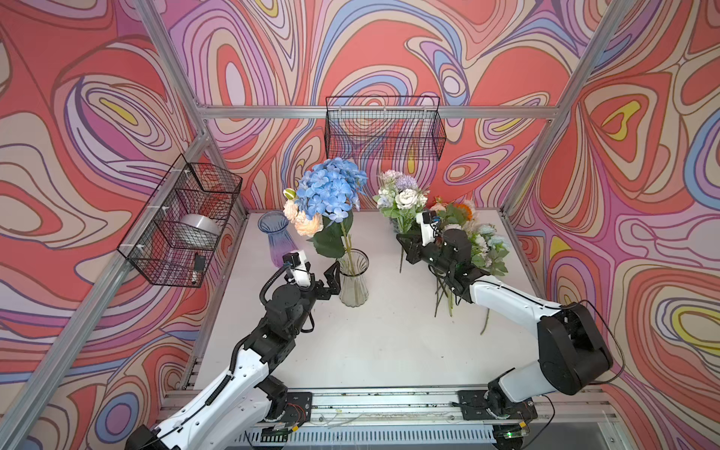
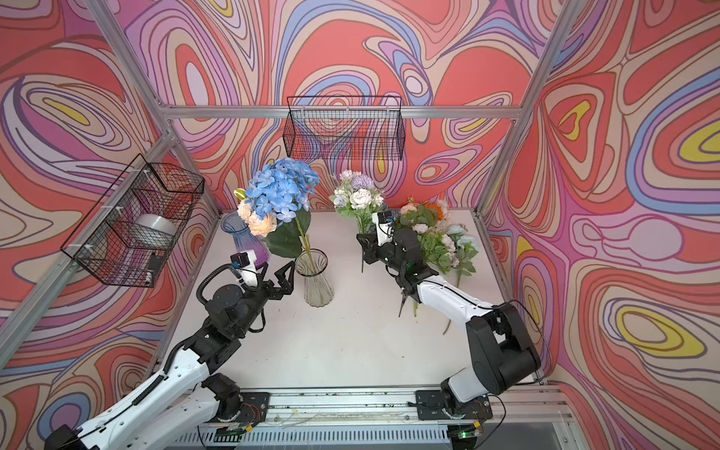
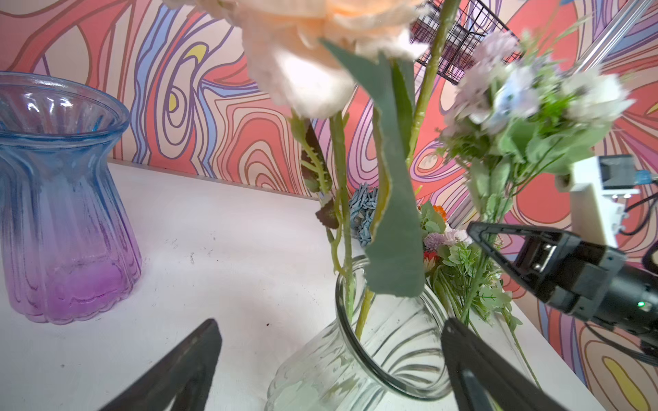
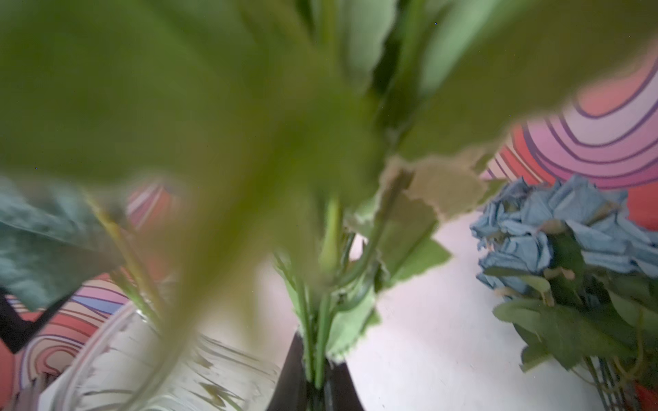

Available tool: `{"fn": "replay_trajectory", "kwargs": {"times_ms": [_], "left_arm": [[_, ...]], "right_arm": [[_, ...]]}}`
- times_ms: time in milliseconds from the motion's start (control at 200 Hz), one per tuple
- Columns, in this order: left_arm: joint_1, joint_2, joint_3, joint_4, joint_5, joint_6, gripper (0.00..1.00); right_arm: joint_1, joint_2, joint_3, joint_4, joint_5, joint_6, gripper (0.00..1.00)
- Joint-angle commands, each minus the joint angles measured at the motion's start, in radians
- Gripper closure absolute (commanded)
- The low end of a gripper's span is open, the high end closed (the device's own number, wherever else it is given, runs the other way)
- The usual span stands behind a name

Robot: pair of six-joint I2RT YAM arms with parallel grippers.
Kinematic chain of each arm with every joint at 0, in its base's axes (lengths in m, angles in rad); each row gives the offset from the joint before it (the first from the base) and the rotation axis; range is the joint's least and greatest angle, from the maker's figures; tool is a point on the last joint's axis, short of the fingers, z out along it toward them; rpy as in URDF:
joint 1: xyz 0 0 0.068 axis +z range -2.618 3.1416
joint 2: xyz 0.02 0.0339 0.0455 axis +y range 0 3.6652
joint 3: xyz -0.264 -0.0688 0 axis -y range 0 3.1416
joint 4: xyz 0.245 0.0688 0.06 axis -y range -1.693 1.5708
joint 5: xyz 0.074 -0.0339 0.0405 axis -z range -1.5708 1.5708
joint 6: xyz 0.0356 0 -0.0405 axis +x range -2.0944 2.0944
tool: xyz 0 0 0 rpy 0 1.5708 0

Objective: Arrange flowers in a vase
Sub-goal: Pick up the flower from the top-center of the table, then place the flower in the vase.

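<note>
A clear ribbed glass vase (image 1: 353, 278) (image 2: 314, 277) (image 3: 374, 352) stands mid-table and holds a blue hydrangea (image 1: 331, 191) and peach roses (image 1: 307, 224). My left gripper (image 1: 325, 276) (image 2: 279, 270) (image 3: 331, 325) is open, just left of the vase at rim height and holding nothing. My right gripper (image 1: 405, 239) (image 2: 364, 239) (image 4: 317, 377) is shut on the thin green stems of a cream and lilac bunch of flowers (image 1: 401, 195) (image 3: 527, 103), held upright in the air right of the vase. Its leaves blur most of the right wrist view.
An empty blue-to-purple glass vase (image 1: 278, 237) (image 3: 60, 199) stands at the back left. More flowers (image 1: 479, 241) (image 4: 555, 231) lie heaped at the right, partly under my right arm. Wire baskets hang on the left wall (image 1: 183, 222) and the back wall (image 1: 383, 128).
</note>
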Motion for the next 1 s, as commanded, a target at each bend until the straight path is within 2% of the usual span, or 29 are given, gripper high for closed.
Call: {"fn": "replay_trajectory", "kwargs": {"times_ms": [0, 195, 285, 536, 661, 736, 866, 997], "left_arm": [[-0.005, -0.004, 0.012, 0.033, -0.015, 0.016, 0.01], [-0.005, 0.001, 0.009, 0.042, -0.022, 0.004, 0.01], [-0.005, -0.002, 0.005, 0.041, -0.031, -0.002, 0.01], [0.001, -0.062, -0.054, 0.039, -0.145, -0.064, 0.0], [0.038, -0.108, -0.1, 0.03, -0.165, -0.121, 0.0], [0.09, -0.135, -0.126, 0.011, -0.135, -0.178, 0.0], [0.221, -0.164, -0.179, 0.01, -0.004, -0.304, 0.0], [0.287, -0.168, -0.203, 0.061, 0.129, -0.334, 0.0]], "right_arm": [[-0.001, -0.059, -0.011, 0.227, -0.058, 0.075, 1.0], [0.034, -0.063, -0.035, 0.505, -0.091, 0.11, 1.0], [0.062, -0.047, -0.008, 0.574, -0.108, 0.101, 1.0], [0.18, 0.036, 0.105, 0.639, -0.158, 0.002, 1.0], [0.222, 0.085, 0.144, 0.636, -0.169, -0.005, 1.0], [0.25, 0.111, 0.152, 0.639, -0.169, -0.005, 1.0], [0.297, 0.148, 0.147, 0.631, -0.167, -0.045, 1.0], [0.327, 0.184, 0.133, 0.62, -0.157, -0.058, 1.0]]}}
